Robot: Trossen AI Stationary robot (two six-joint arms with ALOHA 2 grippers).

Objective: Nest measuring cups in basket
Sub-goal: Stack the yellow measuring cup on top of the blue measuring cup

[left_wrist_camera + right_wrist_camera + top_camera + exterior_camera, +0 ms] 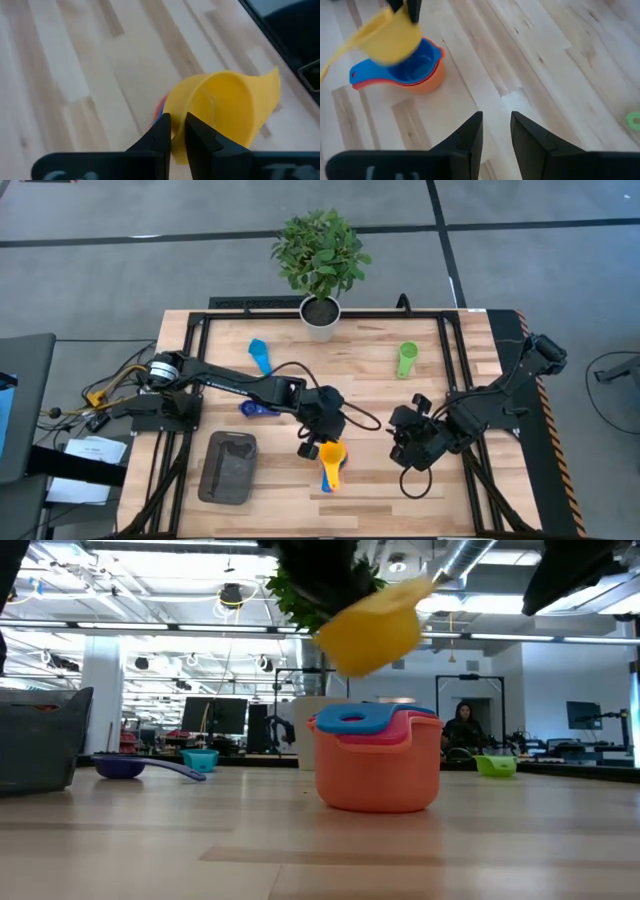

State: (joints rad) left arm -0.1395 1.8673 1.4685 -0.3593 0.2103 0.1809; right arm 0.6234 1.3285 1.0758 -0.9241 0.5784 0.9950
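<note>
- Yellow plastic catches the eye from overhead: the left gripper (318,442) holds the yellow measuring cup (331,454) above a stack of cups at mid-table, apparently lining it up to drop in. The dark grey basket (228,467) waits near the front-left edge, seemingly empty. A light blue cup (260,355), a dark blue cup (257,408) and a green cup (406,359) lie scattered apart. The right gripper (408,448) waits just right of the stack.
- At table height, the yellow cup hangs tilted and clear of the orange cup (378,772), which already nests a red cup (410,726) and a medium blue cup (350,720).
- Past the left wrist, two dark fingers (160,135) pinch the yellow cup's wall, one inside, one outside, so the bowl stays open-side out for stacking.
- Past the right wrist, that arm's fingers (470,135) stand parted over bare wood, grasping nothing, facing the stack as if ready to steady it.
</note>
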